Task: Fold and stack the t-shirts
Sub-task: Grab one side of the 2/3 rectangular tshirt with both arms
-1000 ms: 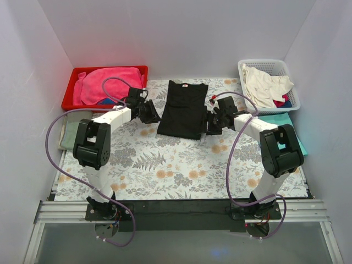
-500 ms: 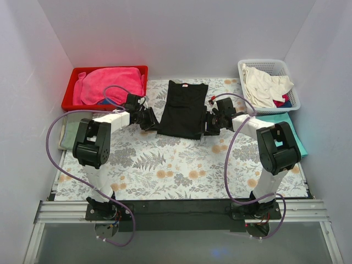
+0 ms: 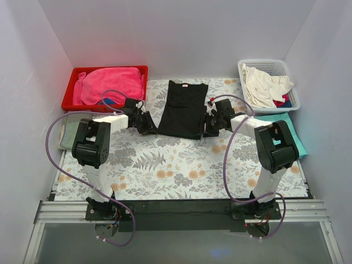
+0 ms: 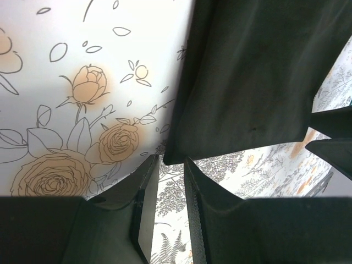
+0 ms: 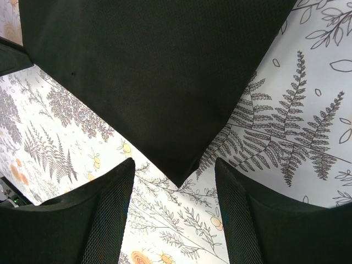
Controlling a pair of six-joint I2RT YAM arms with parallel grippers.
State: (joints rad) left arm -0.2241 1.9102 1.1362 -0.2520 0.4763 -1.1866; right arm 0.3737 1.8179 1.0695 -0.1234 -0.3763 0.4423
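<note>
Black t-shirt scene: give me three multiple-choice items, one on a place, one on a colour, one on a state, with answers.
1. The black t-shirt lies: A. in a drawer B. on the floral tablecloth C. on a shelf
2. The big cloth in the red bin is: A. pink B. green C. black
3. The right tool has its jaws: A. shut on the shirt B. open, the shirt's corner before the gap C. shut, empty
Answers: 1 B, the top view shows it flat on the tablecloth; 2 A, pink fills the bin; 3 B, the right wrist view shows a wide gap, nothing pinched.
</note>
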